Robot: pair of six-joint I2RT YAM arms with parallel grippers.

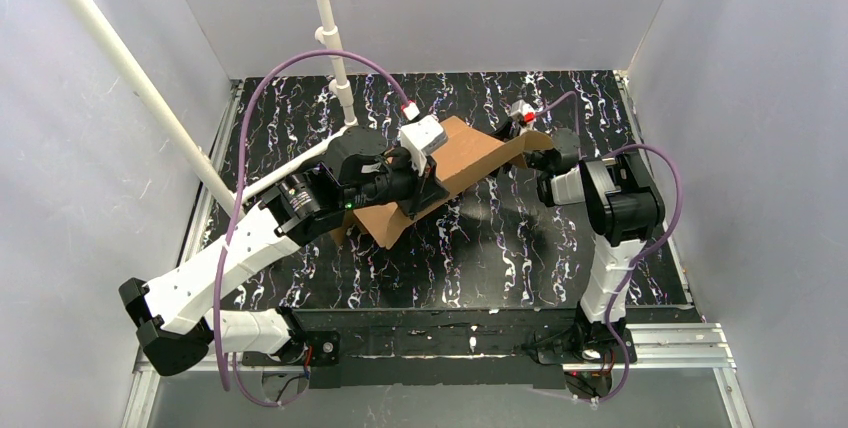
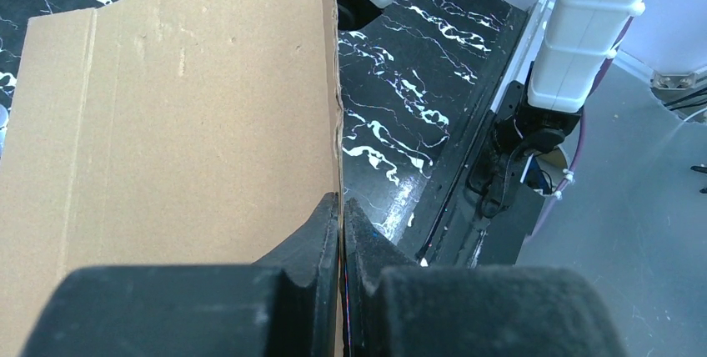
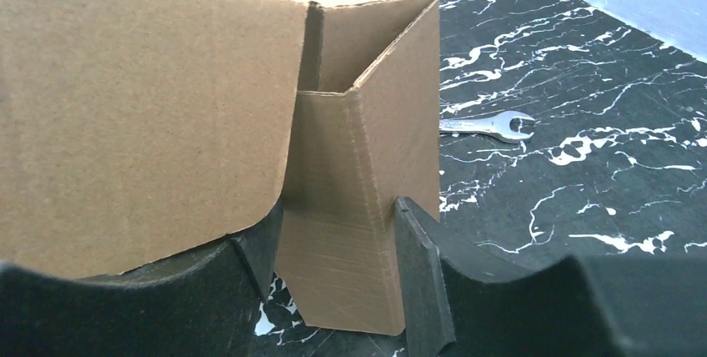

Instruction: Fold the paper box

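Glossy black table (image 1: 500, 268) with white marble veining. Above it the paper box (image 1: 470, 158), plain brown corrugated cardboard with its creased panels half raised, is slung between both end effectors. The left end effector (image 2: 342, 207) pinches a flat panel's thin edge, fingers nearly flush. The right end effector (image 3: 333, 228) straddles a folded corner flap, fingers apart; whether they squeeze it, can't tell. Beyond its right finger, a small open-ended metal wrench (image 3: 488, 126) lies flat.

Bright, even overhead light. A soft shadow lies on the table (image 1: 500, 268) beneath the paper box (image 1: 470, 163); glare streaks beside it. Wrist foregrounds blur.
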